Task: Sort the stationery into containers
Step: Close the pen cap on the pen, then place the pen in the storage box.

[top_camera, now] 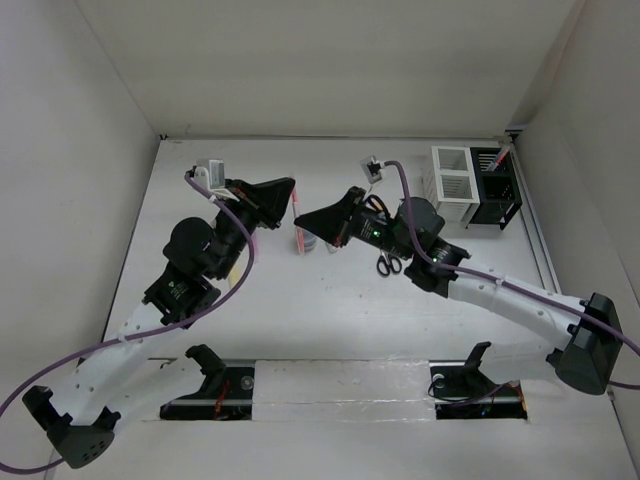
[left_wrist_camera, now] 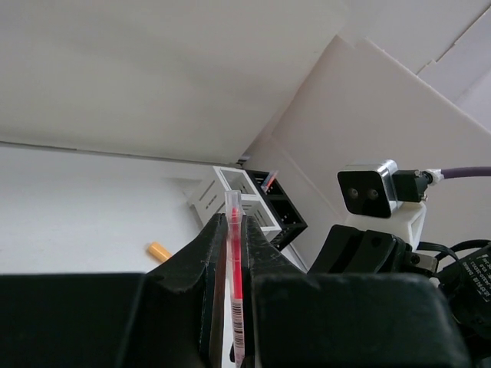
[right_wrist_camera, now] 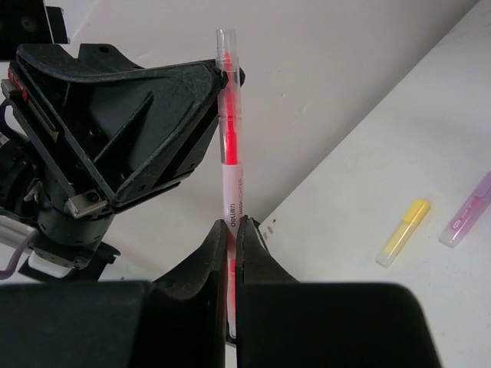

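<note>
A slim red highlighter pen with a clear cap and a white label is held up between the two arms. My left gripper is shut on its capped end. My right gripper is shut on the labelled lower part, and the left gripper shows above it in that view. The white container and black container stand side by side at the back right. A thin red pen sticks out of the black one.
Black-handled scissors lie under the right arm. A yellow highlighter and a purple one lie on the table near each other. An orange highlighter lies left of the containers. White walls enclose the table.
</note>
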`<state>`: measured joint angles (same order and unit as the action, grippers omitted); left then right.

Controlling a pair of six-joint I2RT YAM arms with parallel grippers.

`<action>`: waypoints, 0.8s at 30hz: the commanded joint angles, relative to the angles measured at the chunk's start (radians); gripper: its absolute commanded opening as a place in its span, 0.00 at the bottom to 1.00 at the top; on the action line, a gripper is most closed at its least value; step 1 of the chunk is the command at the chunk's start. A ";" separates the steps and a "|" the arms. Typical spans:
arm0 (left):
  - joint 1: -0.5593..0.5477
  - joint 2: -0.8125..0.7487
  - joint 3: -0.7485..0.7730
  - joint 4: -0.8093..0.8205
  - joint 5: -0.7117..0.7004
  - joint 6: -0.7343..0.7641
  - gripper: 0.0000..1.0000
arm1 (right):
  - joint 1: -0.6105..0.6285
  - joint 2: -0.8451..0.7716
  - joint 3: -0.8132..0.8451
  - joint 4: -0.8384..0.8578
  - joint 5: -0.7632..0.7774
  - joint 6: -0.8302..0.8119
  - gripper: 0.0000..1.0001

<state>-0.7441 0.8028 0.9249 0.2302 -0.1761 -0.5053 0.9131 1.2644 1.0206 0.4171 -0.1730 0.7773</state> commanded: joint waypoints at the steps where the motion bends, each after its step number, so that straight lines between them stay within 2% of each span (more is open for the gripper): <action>1: -0.031 -0.002 -0.003 -0.066 0.053 0.043 0.00 | -0.054 -0.014 0.101 0.174 -0.006 0.043 0.00; 8: -0.044 -0.002 -0.003 -0.077 0.058 0.044 0.00 | -0.103 -0.014 0.136 0.140 -0.019 0.065 0.00; 18: -0.044 0.007 -0.012 -0.059 0.087 0.053 0.00 | -0.158 0.058 0.220 0.140 -0.097 0.186 0.00; 24: -0.044 0.007 -0.012 -0.058 0.098 0.053 0.00 | -0.158 0.078 0.248 0.140 -0.128 0.171 0.00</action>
<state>-0.7792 0.8089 0.9222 0.2016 -0.1390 -0.4610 0.7460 1.3518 1.2087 0.4290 -0.3103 0.9401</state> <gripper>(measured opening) 0.003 0.050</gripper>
